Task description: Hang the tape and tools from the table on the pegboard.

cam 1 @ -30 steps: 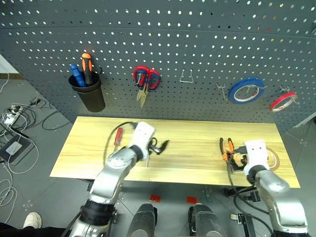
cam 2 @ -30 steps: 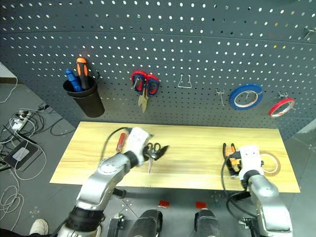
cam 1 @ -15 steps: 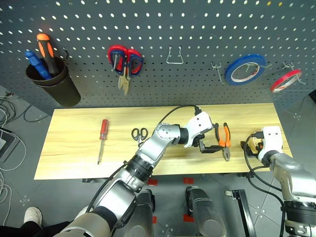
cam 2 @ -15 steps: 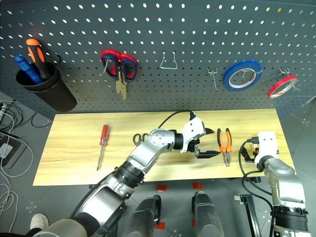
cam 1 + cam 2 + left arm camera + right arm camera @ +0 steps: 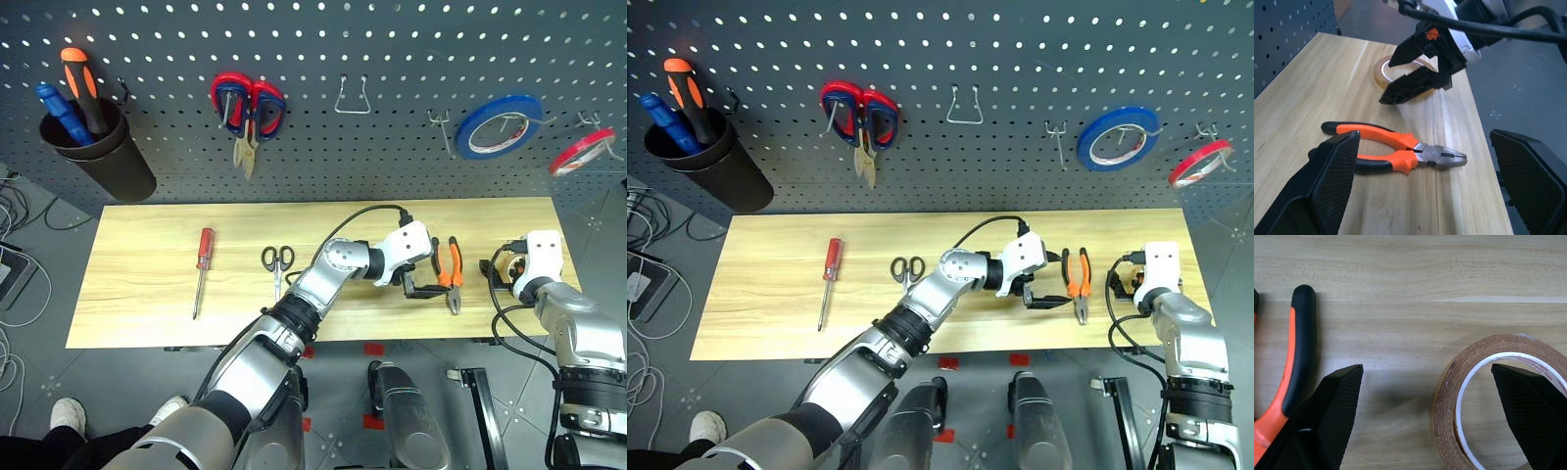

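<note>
Four things are left to hang, by my reading: the red screwdriver (image 5: 203, 257), the small black scissors (image 5: 276, 260), the pliers (image 5: 453, 271) and the tan tape (image 5: 1395, 72) all lie on the tabletop (image 5: 147, 294), none yet lifted. The pegboard (image 5: 392, 147) behind it carries other items, namely red-handled scissors (image 5: 248, 103), a blue roll (image 5: 497, 125), a red roll (image 5: 582, 150) and a black cup (image 5: 98, 162) of screwdrivers, and two wire hooks hang bare. So the task looks to be at its very start.

The left hand (image 5: 423, 284) reaches across to the pliers with its fingers spread wide on either side of them, gripping nothing. The right hand (image 5: 509, 272) sits near the right end of the tabletop, also spread wide and holding nothing.

The head views lay out the whole tabletop and board, but the tape is hard to make out there behind the right hand. The left wrist view shows the pliers lying flat with the tape beyond them under the right hand. The right wrist view shows the tape (image 5: 1498, 401) just beside one pliers handle (image 5: 1295, 352), apart from it.
</note>
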`<state>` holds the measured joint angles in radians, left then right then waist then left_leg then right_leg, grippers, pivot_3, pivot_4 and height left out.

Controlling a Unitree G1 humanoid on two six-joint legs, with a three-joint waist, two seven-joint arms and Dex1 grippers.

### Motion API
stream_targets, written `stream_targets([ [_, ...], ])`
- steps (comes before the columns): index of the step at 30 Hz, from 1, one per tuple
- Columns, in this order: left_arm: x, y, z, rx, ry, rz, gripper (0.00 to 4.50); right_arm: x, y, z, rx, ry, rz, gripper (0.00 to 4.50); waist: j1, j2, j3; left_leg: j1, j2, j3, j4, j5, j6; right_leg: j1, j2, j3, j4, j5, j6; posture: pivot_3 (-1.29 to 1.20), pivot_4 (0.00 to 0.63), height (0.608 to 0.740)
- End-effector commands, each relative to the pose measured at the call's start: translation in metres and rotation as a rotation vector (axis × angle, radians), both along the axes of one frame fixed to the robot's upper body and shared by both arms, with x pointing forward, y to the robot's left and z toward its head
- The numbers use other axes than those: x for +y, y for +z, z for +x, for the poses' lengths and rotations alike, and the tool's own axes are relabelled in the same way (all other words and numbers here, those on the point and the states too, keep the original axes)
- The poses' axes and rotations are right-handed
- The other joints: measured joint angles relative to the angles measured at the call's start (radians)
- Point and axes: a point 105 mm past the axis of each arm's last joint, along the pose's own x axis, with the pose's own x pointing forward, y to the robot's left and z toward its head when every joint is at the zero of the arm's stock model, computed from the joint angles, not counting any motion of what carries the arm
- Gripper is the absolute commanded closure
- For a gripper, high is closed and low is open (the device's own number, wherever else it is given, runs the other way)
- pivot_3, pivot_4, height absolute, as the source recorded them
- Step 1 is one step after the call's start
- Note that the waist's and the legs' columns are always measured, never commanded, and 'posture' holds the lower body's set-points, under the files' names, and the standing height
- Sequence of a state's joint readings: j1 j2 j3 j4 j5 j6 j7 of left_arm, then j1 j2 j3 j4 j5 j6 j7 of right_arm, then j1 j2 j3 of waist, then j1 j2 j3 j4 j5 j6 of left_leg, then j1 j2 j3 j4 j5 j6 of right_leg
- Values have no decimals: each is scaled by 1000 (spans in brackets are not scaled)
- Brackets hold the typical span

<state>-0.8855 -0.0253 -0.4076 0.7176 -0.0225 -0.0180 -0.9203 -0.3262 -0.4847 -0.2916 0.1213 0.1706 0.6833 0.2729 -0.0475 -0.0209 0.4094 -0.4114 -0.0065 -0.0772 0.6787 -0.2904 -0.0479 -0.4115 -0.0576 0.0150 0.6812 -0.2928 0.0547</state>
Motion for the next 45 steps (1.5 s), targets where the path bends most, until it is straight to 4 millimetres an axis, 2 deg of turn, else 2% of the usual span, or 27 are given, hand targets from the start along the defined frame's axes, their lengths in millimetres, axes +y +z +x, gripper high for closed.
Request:
stream_targets([
  [1, -8, 11, -4, -43, -33, -26, 24, -8, 5, -1, -25, -21, -14, 0, 2, 0, 0, 0, 0, 0, 0, 0, 0, -1, 0, 0, 0, 0, 0, -9, 434, 740],
  [14, -10, 11, -9, -49, -68, -18, 24, -3, -20, -5, 51, 5, 50, 0, 7, 0, 0, -7, 0, 1, 1, 1, -2, -9, 0, 1, 3, 0, 1, -18, 443, 740],
  [27, -13, 14, -9, -54, -80, -11, 24, -14, -34, -3, 94, -50, 92, 0, 8, 0, 0, -7, 0, 2, 2, 0, -1, -8, 0, 1, 3, 1, 1, -14, 461, 740],
  [35, -14, 18, -6, -64, -79, -14, 0, -20, -36, -2, 97, -82, 77, 2486, 13, 0, 0, -7, 0, 2, 2, 0, -1, -8, 0, 1, 3, 1, 1, -13, 455, 740],
  [40, -13, 17, -7, -68, -77, -15, 0, -28, -36, -5, 108, -102, -1, 4050, 15, 0, 0, -7, 0, 2, 2, 1, -1, -8, 0, 1, 3, 1, 1, -21, 428, 740],
  [45, -10, 22, -7, -67, -59, -69, 0, -18, -12, -10, 31, -81, -83, 4061, 18, 1, -1, -7, 0, 1, 2, 2, -3, -8, 0, 0, 2, 1, 1, -37, 379, 740],
])
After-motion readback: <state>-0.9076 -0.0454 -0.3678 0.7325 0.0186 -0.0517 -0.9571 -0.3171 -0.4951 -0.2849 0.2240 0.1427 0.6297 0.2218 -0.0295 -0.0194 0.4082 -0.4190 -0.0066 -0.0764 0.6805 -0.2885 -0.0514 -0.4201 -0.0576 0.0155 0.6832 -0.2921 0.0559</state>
